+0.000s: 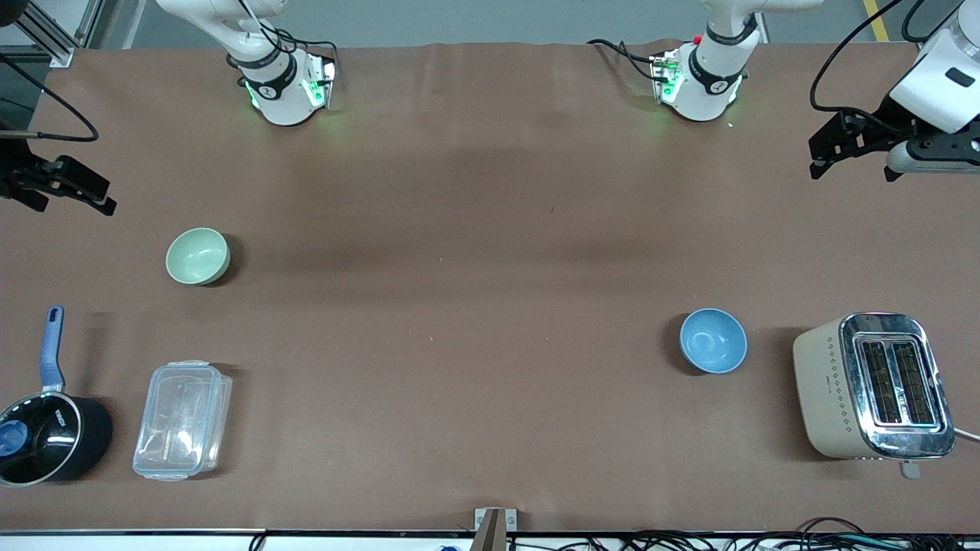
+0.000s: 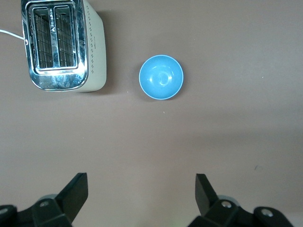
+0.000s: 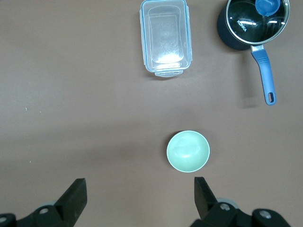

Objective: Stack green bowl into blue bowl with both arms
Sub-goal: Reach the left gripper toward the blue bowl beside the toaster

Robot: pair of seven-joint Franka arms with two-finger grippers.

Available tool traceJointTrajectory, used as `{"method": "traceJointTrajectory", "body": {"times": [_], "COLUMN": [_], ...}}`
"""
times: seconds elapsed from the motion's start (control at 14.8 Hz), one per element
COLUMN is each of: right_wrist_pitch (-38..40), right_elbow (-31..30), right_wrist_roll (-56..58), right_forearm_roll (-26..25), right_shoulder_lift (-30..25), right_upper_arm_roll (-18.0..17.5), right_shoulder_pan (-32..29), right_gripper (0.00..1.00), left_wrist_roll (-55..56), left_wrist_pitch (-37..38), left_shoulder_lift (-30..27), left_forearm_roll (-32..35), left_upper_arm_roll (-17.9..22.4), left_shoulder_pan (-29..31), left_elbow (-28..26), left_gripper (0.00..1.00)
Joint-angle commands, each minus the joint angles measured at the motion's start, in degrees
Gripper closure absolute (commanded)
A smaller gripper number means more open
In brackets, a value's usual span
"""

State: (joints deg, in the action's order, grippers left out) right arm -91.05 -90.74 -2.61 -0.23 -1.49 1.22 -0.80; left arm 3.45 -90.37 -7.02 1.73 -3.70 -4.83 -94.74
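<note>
The pale green bowl (image 1: 197,256) stands upright and empty on the brown table toward the right arm's end. It also shows in the right wrist view (image 3: 188,151). The blue bowl (image 1: 713,340) stands upright and empty toward the left arm's end, beside the toaster, and shows in the left wrist view (image 2: 161,77). My right gripper (image 1: 73,205) (image 3: 139,194) hangs open and empty over the table at the right arm's end. My left gripper (image 1: 854,170) (image 2: 142,189) hangs open and empty over the table at the left arm's end. Neither gripper touches a bowl.
A cream and chrome toaster (image 1: 873,386) (image 2: 61,45) stands at the left arm's end. A clear lidded plastic container (image 1: 182,419) (image 3: 165,38) and a black saucepan with a blue handle (image 1: 47,432) (image 3: 253,23) lie nearer to the front camera than the green bowl.
</note>
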Motion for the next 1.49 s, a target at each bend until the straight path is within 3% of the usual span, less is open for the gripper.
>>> {"method": "traceJointTrajectory", "body": {"times": [0.0, 0.2, 0.61, 0.95, 1.22, 1.42], "right_wrist_pitch": [1.0, 1.8, 2.3, 2.0, 2.4, 2.0], "right_elbow": [2.3, 2.2, 1.5, 1.5, 0.5, -0.1], "right_wrist_roll": [1.3, 1.3, 2.6, 2.8, 2.9, 3.0], "right_forearm_roll": [0.1, 0.1, 0.2, 0.3, 0.3, 0.4], "right_shoulder_lift": [2.3, 2.6, 2.5, 2.5, 2.4, 2.4], "right_upper_arm_roll": [1.7, 1.8, 2.0, 1.9, 1.9, 1.9], "right_shoulder_pan": [1.1, 1.0, 0.7, 0.8, 0.6, -0.2], "right_gripper": [0.00, 0.00, 0.00, 0.00, 0.01, 0.01], "left_wrist_roll": [-1.0, -0.8, -0.9, -0.9, -0.8, -0.9], "left_wrist_pitch": [1.1, 1.1, -2.2, -15.1, -31.9, -40.8], "left_shoulder_lift": [0.7, 2.4, 11.6, 16.2, 18.6, 24.8], "left_forearm_roll": [-0.8, -0.6, 0.0, 0.0, 0.9, 1.0], "left_upper_arm_roll": [0.0, 0.0, 0.0, 0.0, 0.1, 0.0], "left_shoulder_pan": [-0.2, -0.3, 0.3, 0.4, 1.3, 2.9], "left_elbow": [1.4, 2.2, 0.7, -8.1, -17.8, -18.9], "left_gripper": [0.00, 0.00, 0.00, 0.00, 0.00, 0.01]}}
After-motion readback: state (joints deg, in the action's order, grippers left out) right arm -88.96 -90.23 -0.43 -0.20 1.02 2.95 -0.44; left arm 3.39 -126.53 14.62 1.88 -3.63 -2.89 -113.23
